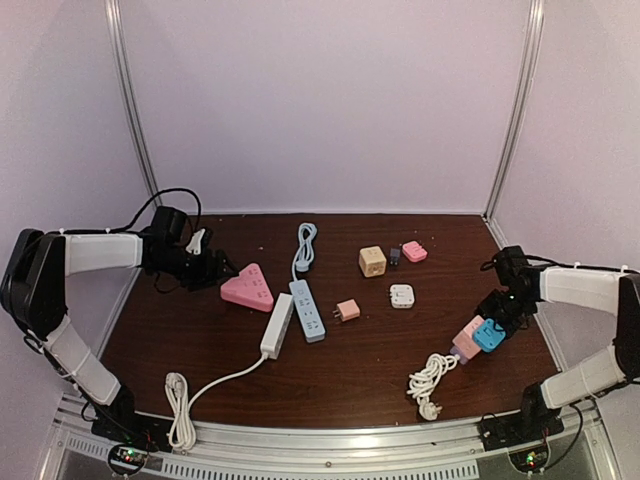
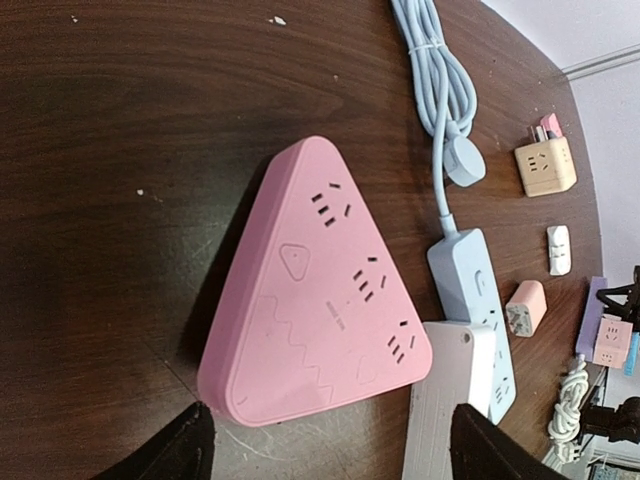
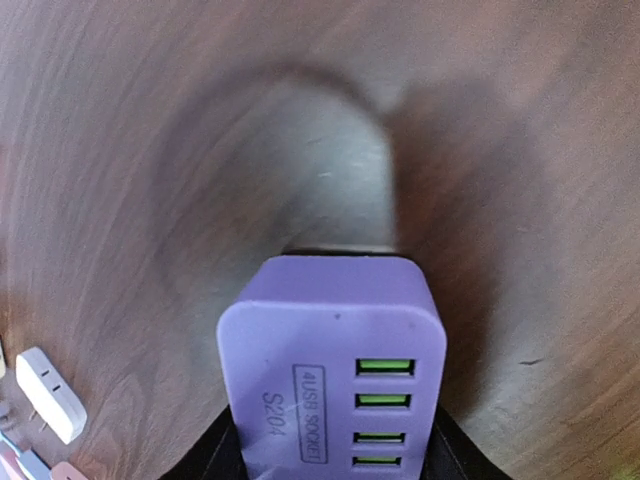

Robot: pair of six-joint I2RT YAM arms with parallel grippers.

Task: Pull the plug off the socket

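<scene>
In the right wrist view a purple socket block [image 3: 330,370], marked "4USB SOCKET" and with several green USB ports, fills the space between my right gripper's [image 3: 333,452] black fingers [image 3: 213,455], which press on both of its sides. From the top view this purple socket [image 1: 463,348] lies at the right of the table. A pink plug block [image 1: 471,329] and a blue one [image 1: 490,337] sit against it under the right gripper [image 1: 500,318]. My left gripper [image 1: 207,266] stands open beside a pink triangular power strip [image 2: 320,290] and holds nothing.
A white power strip [image 1: 277,325], a light-blue power strip [image 1: 308,311] and its coiled cord [image 1: 304,245] lie mid-table. Small adapters stand beyond: beige cube [image 1: 372,261], pink adapter [image 1: 348,310], white adapter [image 1: 402,296]. A white coiled cable [image 1: 430,380] lies near the front right.
</scene>
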